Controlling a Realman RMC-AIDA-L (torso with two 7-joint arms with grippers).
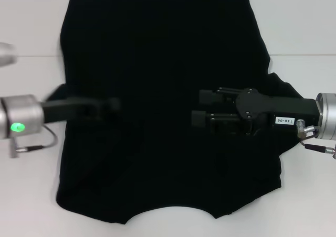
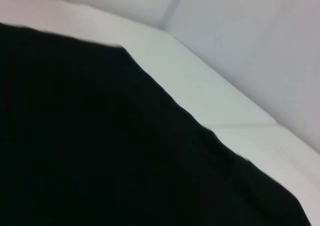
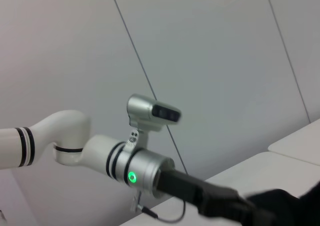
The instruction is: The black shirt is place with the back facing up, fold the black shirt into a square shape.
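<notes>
The black shirt [image 1: 157,48] lies spread flat on the white table [image 1: 31,32], with its curved neckline [image 1: 170,209] at the near edge. My left gripper [image 1: 107,105] reaches in from the left, low over the shirt's left half, and looks blurred. My right gripper [image 1: 202,108] reaches in from the right over the shirt's middle, open and holding nothing. The left wrist view shows the shirt [image 2: 100,151] filling most of the picture, its edge running along the table [image 2: 200,86]. The right wrist view shows my left arm [image 3: 135,171] and its dark gripper [image 3: 220,203] beside black cloth [image 3: 285,206].
White table surface [image 1: 304,27] shows on both sides of the shirt and behind it. A seam line in the table [image 1: 31,56] runs across at the left. A pale wall [image 3: 210,61] stands behind the table.
</notes>
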